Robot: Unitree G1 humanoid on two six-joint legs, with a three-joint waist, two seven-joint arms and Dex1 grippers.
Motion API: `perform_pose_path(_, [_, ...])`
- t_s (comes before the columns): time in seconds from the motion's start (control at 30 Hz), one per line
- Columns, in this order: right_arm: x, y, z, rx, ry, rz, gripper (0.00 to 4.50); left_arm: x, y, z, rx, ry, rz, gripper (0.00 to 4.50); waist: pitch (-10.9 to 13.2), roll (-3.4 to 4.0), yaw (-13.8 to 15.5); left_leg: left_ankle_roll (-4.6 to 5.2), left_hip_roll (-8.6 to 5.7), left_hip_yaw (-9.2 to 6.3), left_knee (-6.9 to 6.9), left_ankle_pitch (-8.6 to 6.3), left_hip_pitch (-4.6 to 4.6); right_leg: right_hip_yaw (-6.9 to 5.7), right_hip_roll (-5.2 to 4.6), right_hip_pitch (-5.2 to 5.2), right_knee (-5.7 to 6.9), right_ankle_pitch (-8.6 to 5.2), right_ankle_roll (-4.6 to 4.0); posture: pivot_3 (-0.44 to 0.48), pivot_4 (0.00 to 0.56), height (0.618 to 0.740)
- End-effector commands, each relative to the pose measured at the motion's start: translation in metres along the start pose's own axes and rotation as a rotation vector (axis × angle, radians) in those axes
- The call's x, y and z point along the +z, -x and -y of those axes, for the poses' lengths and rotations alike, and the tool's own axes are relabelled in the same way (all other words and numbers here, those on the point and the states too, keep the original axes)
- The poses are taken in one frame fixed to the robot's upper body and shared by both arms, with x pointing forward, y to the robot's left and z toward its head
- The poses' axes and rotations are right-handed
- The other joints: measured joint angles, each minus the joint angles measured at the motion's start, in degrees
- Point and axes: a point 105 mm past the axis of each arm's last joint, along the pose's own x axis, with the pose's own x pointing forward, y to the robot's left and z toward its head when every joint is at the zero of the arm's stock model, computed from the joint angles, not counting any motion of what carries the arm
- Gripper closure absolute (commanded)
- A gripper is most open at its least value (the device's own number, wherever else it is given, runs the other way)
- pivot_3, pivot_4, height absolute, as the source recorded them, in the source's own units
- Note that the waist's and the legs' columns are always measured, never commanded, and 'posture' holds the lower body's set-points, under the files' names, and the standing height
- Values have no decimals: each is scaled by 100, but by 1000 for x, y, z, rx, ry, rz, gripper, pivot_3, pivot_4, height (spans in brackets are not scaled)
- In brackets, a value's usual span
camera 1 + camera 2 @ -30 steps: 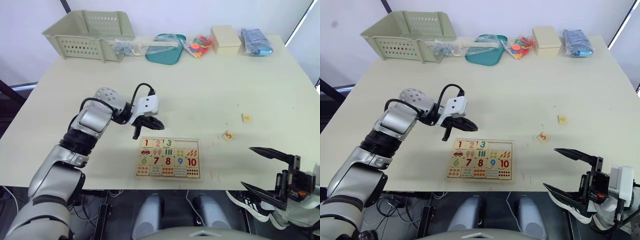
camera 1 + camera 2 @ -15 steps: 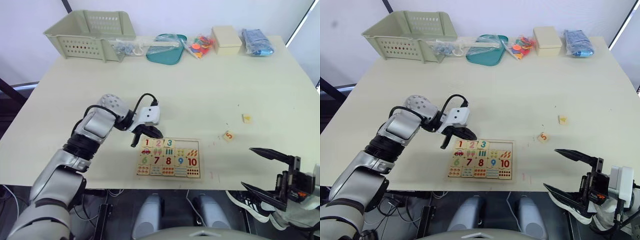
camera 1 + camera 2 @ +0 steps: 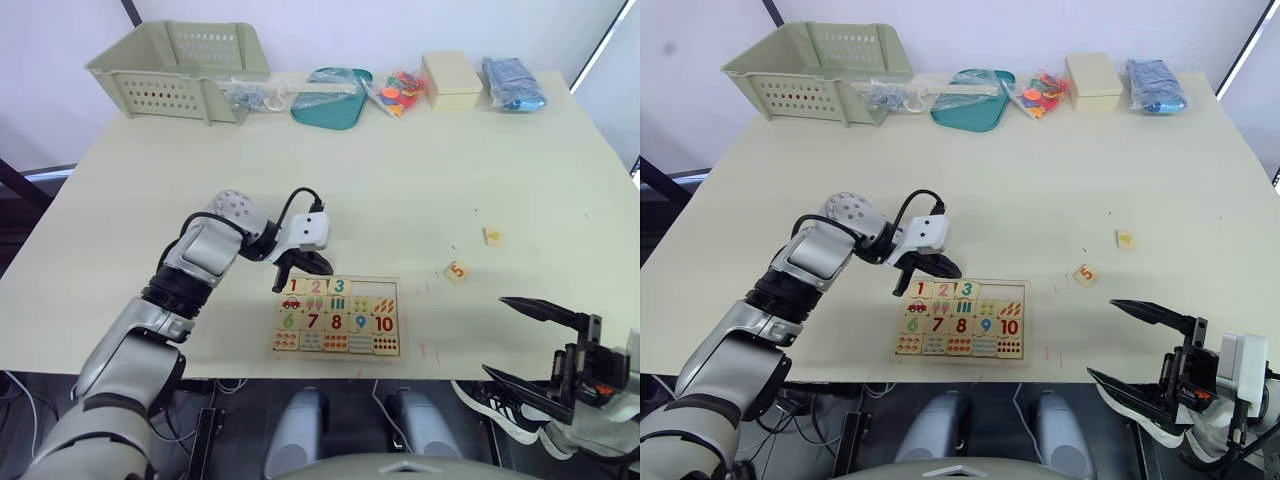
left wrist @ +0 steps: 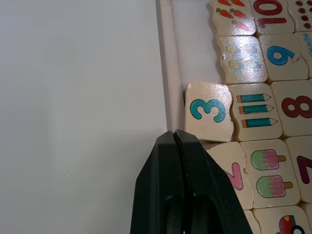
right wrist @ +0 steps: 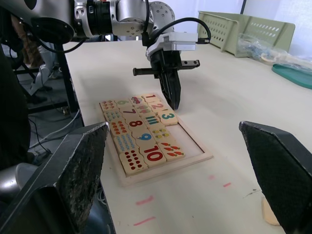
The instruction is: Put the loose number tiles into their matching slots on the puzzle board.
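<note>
Left wrist view: left gripper (image 4: 174,132) pinched closed, empty, tips at the puzzle board (image 3: 337,316) rim beside tile 3 (image 4: 209,110), which looks tilted, perhaps not seated. Tiles 5 (image 3: 457,270) and 4 (image 3: 493,236) lie loose, right of centre. Right gripper (image 3: 530,342) spread wide, lower right.

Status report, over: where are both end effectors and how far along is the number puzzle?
Left end effector shut, tips at board's far rim by tile 3. Right end effector open, idle. Tiles 5 and another loose on table.
</note>
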Motion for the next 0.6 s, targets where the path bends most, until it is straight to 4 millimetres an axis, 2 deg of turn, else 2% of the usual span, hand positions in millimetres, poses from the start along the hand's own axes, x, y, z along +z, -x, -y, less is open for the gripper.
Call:
perform_pose_path(0.03, [10,-2,-2,13,40,20,0,8,7,-6,26,-34,8,4468,0,0,0,0,0,0,0,0,0,0,0,0,0,0,0,0,150,740])
perform_pose_path(0.6, [9,-2,-4,11,36,17,0,6,-2,2,-12,-52,9,4468,0,0,-1,0,0,0,0,0,0,0,0,0,0,0,0,0,150,740])
